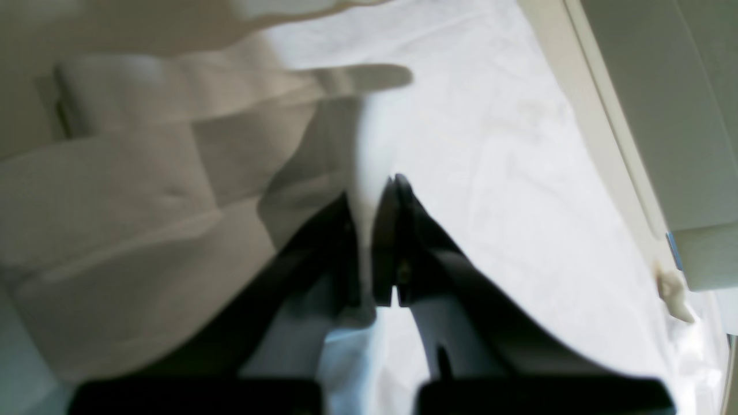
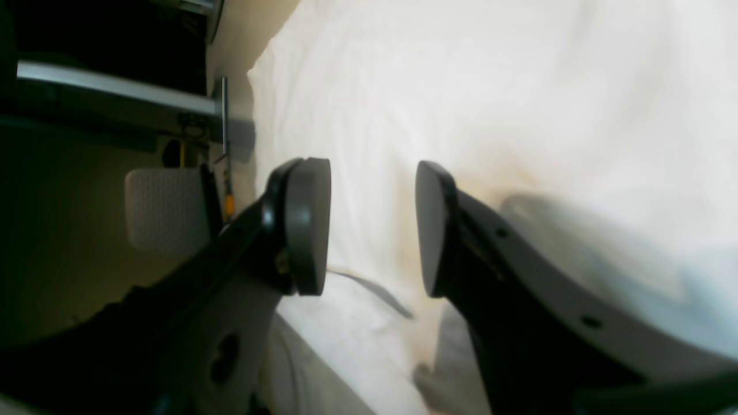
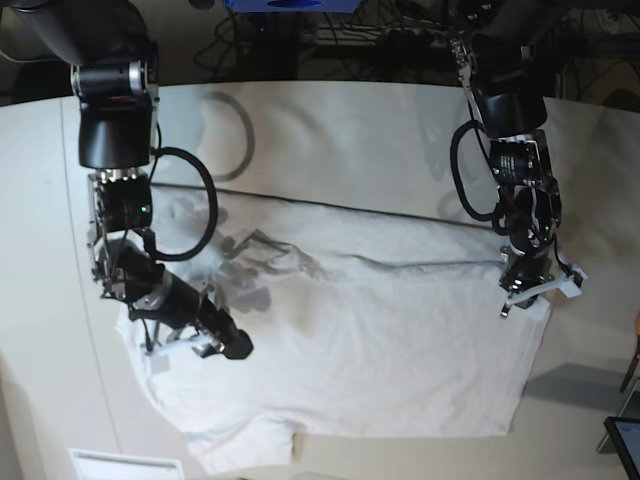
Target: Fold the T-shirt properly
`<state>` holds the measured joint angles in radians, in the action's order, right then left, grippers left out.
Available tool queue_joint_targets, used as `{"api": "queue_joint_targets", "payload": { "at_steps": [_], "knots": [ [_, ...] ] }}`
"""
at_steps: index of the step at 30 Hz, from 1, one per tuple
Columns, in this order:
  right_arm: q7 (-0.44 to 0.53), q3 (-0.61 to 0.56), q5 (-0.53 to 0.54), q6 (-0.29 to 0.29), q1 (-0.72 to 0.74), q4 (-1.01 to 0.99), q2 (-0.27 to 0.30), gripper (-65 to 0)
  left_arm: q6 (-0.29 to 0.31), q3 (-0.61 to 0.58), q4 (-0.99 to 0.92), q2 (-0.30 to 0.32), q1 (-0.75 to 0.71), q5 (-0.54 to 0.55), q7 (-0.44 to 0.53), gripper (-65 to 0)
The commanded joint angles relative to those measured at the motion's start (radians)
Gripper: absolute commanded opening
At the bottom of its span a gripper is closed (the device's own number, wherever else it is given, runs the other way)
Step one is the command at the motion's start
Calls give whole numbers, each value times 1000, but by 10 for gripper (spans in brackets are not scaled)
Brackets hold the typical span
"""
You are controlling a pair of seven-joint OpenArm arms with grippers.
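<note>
Cataloguing largest first: table (image 3: 300, 120), pale, bearing T-shirt (image 3: 380, 340), white, plain, lying spread and wrinkled across the middle. We are judging fold as barely begun, only top edge looking doubled, both sides and sleeves remaining. Left gripper (image 3: 527, 290) is pinching shirt's side edge, jaws together on cloth. Right gripper (image 3: 205, 340) is hovering over opposite side, pads (image 2: 311, 225) standing apart, nothing between.

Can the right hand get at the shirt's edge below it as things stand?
Probably yes. The right hand is open just above the T-shirt, near its edge, and nothing lies between the fingers and the cloth.
</note>
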<state>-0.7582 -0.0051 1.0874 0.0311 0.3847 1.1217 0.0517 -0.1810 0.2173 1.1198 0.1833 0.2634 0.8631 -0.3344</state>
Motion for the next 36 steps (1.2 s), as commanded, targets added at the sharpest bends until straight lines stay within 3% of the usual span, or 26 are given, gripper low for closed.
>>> {"api": "queue_joint_targets", "payload": {
  "at_steps": [1,4,7,12,16,18,23,26,30,36],
  "knots": [
    [10,-2,-2,11,55,11,-2,-412,16,3,13,9,30,-14,19,-650],
    [10,-2,-33,11,95,13,-9,-412,16,11,4,9,33,-95,21,-650],
    [7,-2,-33,13,107,57,20,-412,16,11,19,9,30,-170,21,-650],
    [6,-2,-33,17,32,196,70,-412,16,89,18,5,23,-187,18,-650],
    [10,3,-33,20,-54,274,78,-412,16,107,15,8,23,-189,18,-650],
    [10,-2,-33,20,-94,315,78,-412,16,107,19,9,23,-187,18,-610],
    [10,-3,-33,22,-197,430,78,-412,16,103,21,9,30,-187,19,-388],
    [7,-5,-33,28,-260,482,78,-412,18,107,23,8,35,-184,21,-307],
    [6,-5,-33,76,-361,568,83,-412,18,110,36,6,69,-183,21,-280],
    [9,-5,-34,85,-490,654,104,-412,21,103,9,9,152,-186,22,-280]
  ]
}}
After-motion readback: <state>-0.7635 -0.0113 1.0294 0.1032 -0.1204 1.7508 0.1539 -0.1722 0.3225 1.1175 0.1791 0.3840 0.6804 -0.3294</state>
